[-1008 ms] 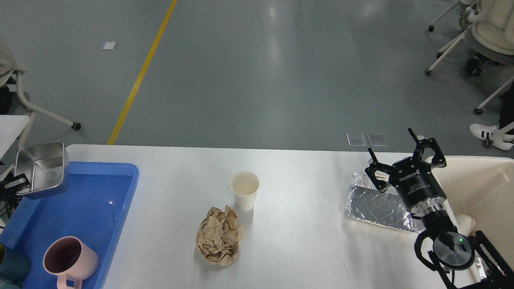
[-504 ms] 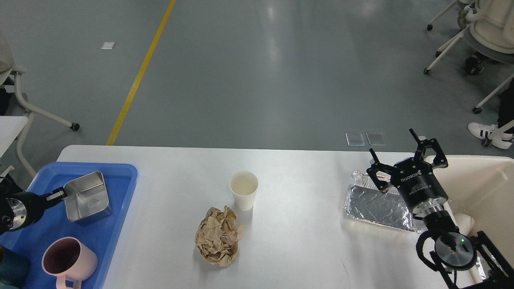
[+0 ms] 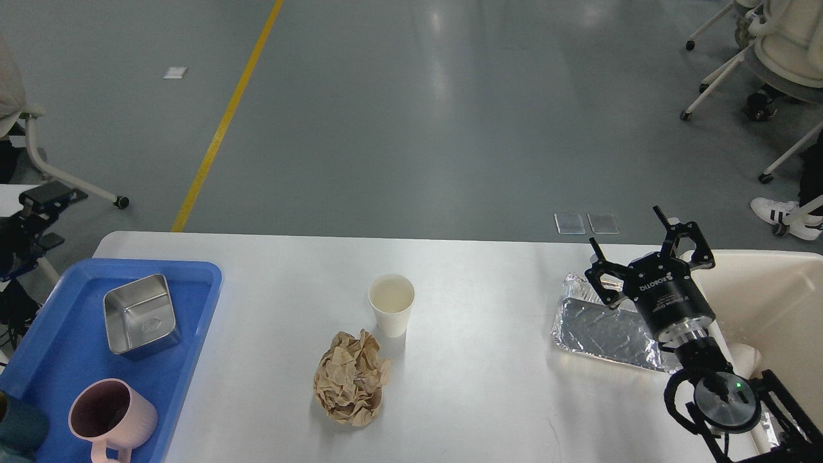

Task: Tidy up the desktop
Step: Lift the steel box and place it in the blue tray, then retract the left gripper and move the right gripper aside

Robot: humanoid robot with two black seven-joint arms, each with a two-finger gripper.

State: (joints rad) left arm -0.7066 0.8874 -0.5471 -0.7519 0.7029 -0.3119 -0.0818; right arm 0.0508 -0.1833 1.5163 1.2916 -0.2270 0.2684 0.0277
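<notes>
Steel tin (image 3: 141, 314) sits in the blue tray (image 3: 193, 321) at 9 o'clock; left gripper (image 3: 38, 206) unreadable, right gripper (image 3: 643, 247) spread empty over foil tray (image 3: 598, 328) at 3 o'clock.

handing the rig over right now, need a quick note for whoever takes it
Left gripper: off the desk's left edge, holding nothing; open or shut unclear.
Right gripper: open, empty, above the crinkled foil tray.
Done: square steel tin and pink mug sit in the blue plastic tray.
Left on the white desktop: white paper cup, crumpled brown paper, foil tray beside the cream bin.
</notes>
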